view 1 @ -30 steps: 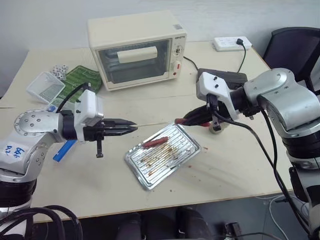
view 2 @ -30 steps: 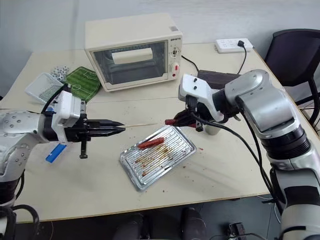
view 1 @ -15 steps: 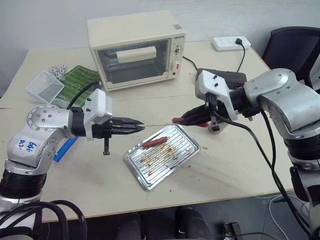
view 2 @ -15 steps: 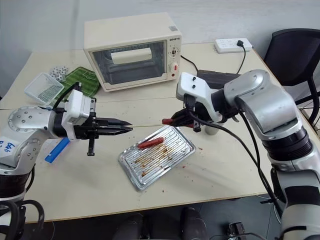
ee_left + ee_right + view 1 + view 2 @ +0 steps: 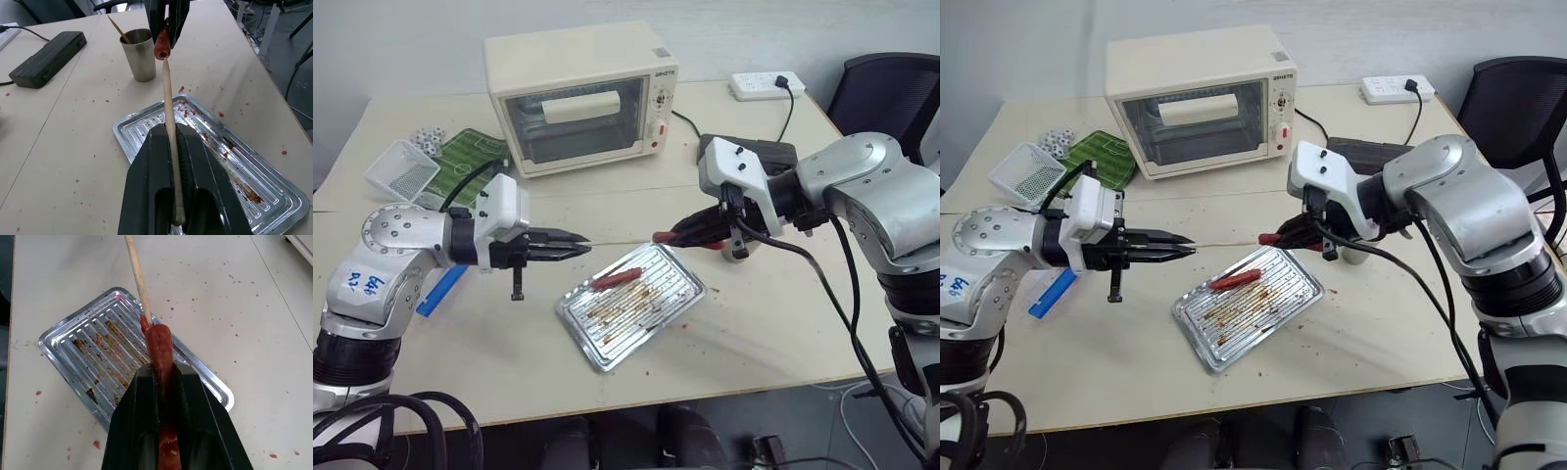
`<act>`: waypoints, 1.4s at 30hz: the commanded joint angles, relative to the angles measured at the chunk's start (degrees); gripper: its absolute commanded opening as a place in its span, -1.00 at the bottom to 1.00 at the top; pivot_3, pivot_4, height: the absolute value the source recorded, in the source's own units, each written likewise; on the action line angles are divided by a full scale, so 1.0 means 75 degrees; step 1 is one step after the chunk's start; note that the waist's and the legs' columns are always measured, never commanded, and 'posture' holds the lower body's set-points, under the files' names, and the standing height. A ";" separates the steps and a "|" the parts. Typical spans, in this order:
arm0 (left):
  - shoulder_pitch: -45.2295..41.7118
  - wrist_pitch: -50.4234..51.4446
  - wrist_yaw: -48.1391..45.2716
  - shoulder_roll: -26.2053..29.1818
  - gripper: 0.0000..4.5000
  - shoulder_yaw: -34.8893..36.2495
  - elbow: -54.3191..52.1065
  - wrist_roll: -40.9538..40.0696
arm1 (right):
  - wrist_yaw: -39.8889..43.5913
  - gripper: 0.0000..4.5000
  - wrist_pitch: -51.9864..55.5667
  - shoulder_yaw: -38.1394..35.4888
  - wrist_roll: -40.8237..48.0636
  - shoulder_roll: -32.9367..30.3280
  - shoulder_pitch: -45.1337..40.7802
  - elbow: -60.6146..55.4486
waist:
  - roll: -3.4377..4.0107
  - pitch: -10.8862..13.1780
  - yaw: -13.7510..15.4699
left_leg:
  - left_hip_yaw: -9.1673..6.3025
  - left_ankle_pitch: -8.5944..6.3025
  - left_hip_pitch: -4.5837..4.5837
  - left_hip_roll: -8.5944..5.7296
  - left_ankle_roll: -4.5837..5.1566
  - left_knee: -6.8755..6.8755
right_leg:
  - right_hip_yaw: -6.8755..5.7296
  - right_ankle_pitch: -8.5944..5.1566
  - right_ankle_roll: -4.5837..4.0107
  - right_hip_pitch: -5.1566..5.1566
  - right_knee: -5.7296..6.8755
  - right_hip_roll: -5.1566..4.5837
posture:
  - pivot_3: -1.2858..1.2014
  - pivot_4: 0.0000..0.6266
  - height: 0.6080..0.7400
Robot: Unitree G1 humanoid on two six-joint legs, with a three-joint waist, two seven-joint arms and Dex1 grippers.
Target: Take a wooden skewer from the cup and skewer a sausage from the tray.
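Observation:
My left gripper point(image 5: 579, 247) is shut on a wooden skewer point(image 5: 622, 242), which it holds level and pointing right. Facing it, my right gripper point(image 5: 668, 236) is shut on a reddish-brown sausage point(image 5: 160, 352) above the tray's far edge. The skewer's point(image 5: 167, 98) tip meets the sausage's end point(image 5: 162, 49). The shiny, grease-stained tray point(image 5: 597, 354) lies on the table below them, with a second sausage point(image 5: 617, 278) on its far side. The cup point(image 5: 142, 56) stands behind the right gripper with another skewer point(image 5: 117, 30) in it.
A cream toaster oven point(image 5: 582, 93) stands at the back of the table. A black case point(image 5: 749, 149) and a power strip point(image 5: 766, 85) lie back right. A clear plastic box point(image 5: 399, 171), a green board point(image 5: 470, 157) and a blue strip point(image 5: 440, 291) lie at the left.
My left arm has swung in and its gripper has edged a little to the right with the skewer. The right gripper and its sausage have stayed put.

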 commanded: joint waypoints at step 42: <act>-0.0427 -0.0180 -0.0186 -0.0225 -1.00 0.0006 0.0102 0.0258 | -0.0463 -0.85 -0.0022 -0.0203 0.0412 -0.0161 -0.0130 -0.0268 | 0.0000 0.0000 0.0001 | 0.0001 0.0001 0.0000 -0.0002 0.0001 0.0008 | 0.0001 0.0001 0.0001 0.0000 0.0005 0.0001 | 0.03 -0.52 1.00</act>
